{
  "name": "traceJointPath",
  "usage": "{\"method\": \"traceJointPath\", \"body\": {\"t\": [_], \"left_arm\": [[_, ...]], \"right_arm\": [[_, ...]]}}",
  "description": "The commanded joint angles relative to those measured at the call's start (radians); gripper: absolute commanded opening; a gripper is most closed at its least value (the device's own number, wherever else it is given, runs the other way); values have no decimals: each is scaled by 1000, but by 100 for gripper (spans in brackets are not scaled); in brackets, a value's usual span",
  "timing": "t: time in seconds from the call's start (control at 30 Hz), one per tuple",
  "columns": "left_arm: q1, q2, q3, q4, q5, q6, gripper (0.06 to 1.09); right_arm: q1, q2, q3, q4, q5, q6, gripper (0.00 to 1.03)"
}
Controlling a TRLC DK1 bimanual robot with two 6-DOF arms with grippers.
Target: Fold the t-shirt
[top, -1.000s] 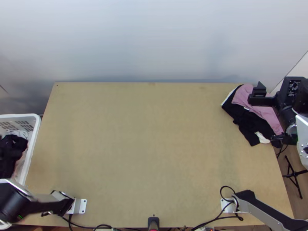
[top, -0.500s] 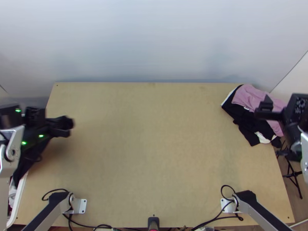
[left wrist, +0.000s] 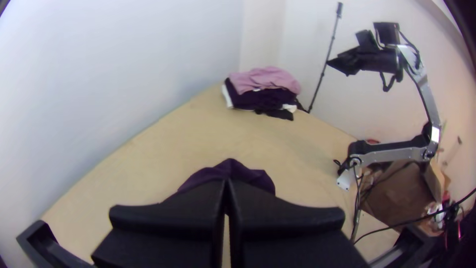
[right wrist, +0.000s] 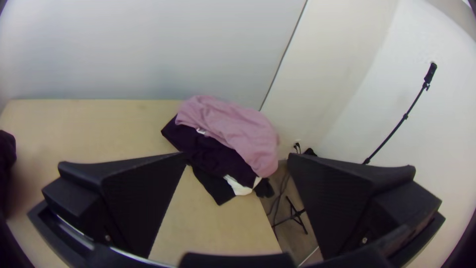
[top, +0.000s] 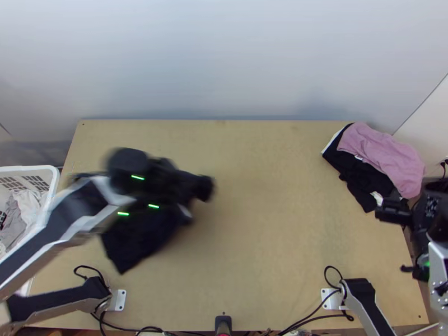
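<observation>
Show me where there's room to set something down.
The table is bare between the dark cloth and the clothes pile, and between that pile and the right arm's base. Crowded: left side, under cloth and left arm; far right corner.

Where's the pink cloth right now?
In the top view, the pink cloth lies on dark clothes at the far right corner of the table.
</observation>
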Motion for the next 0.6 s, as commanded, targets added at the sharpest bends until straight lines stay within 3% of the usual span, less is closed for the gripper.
{"method": "traceJointPath", "body": {"t": [0.0,0.03,0.07,0.13,0.17,0.37,0.47,0.57], "left_arm": [[-253,266,1,283,-39,-10,10],[-253,313,30,292,-33,-47,15],[-261,358,64,292,-26,-73,32],[-297,425,125,259,-20,-75,96],[-307,450,150,230,-20,-64,105],[-195,424,262,-20,-10,52,105],[-29,340,279,-131,79,160,103],[198,293,249,-341,96,263,103]], "right_arm": [[-100,-93,-81,-40,-4,4,96],[-115,-93,-73,-40,-2,4,96],[-129,-90,-67,-39,-4,4,96],[-150,-84,-59,-39,-2,4,96],[-158,-79,-58,-40,-4,7,96],[-190,-30,-44,-33,-45,46,96],[-196,16,-27,-31,-82,67,96],[-166,64,-16,-28,-120,67,96]]}}
